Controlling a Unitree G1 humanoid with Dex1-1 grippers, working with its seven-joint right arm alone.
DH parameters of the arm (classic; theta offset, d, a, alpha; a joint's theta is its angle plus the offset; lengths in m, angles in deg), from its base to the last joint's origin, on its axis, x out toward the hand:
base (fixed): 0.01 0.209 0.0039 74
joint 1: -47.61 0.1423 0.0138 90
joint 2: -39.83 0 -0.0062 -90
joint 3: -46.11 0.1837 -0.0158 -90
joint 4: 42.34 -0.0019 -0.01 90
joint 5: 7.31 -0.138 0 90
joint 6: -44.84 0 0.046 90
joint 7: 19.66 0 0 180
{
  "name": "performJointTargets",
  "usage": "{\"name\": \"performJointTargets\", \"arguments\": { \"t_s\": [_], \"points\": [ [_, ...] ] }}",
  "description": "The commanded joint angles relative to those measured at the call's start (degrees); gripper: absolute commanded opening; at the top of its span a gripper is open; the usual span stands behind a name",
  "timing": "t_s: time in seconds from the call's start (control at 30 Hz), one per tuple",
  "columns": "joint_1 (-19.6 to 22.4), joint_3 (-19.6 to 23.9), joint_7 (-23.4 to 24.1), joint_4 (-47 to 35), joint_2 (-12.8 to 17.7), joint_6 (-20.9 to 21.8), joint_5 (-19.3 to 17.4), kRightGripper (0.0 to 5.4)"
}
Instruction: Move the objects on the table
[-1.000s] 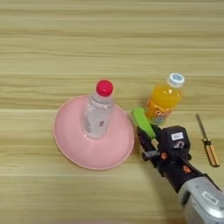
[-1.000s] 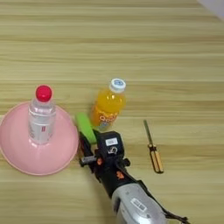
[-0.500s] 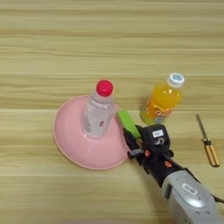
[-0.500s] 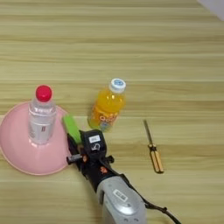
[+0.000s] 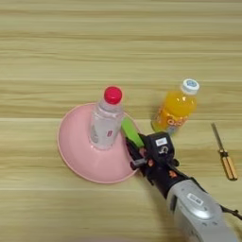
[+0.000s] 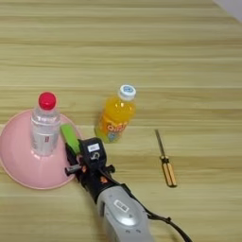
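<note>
L eye view: water bottle (image 5: 107, 120) w/ red cap stands upright in a pink plate (image 5: 75, 156) on the wood bench (image 5: 56, 52); the green block (image 5: 132, 132) is pinched in the right claw (image 5: 133, 148) over the plate's right rim, just beside the bottle, w/ an orange juice bottle (image 5: 176, 108) to the right & a screwdriver (image 5: 224, 153) farther right, well apart. R eye view: same layout, the claw (image 6: 72, 153) closed on the green block (image 6: 71, 137) at the plate (image 6: 19, 165) edge, silver forearm (image 6: 124, 215) running in from the bottom, water bottle (image 6: 44, 124) near the block on its left, juice bottle (image 6: 115, 115) & screwdriver (image 6: 165, 159) on bare bench to the right.
</note>
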Motion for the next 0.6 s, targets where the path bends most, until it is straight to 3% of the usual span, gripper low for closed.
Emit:
{"name": "performJointTargets", "arguments": {
  "t_s": [0.03, 0.53, 0.6],
  "points": [
    [1.6, -0.2, 0.6, -0.9, 0.2, 1.4, 0.2, 1.38],
    [1.5, -0.5, 0.6, -0.4, 0.3, 1.0, 0.4, 1.38],
    [1.5, -0.5, 0.6, -0.4, 0.3, 1.1, 0.5, 1.79]
  ]
}}
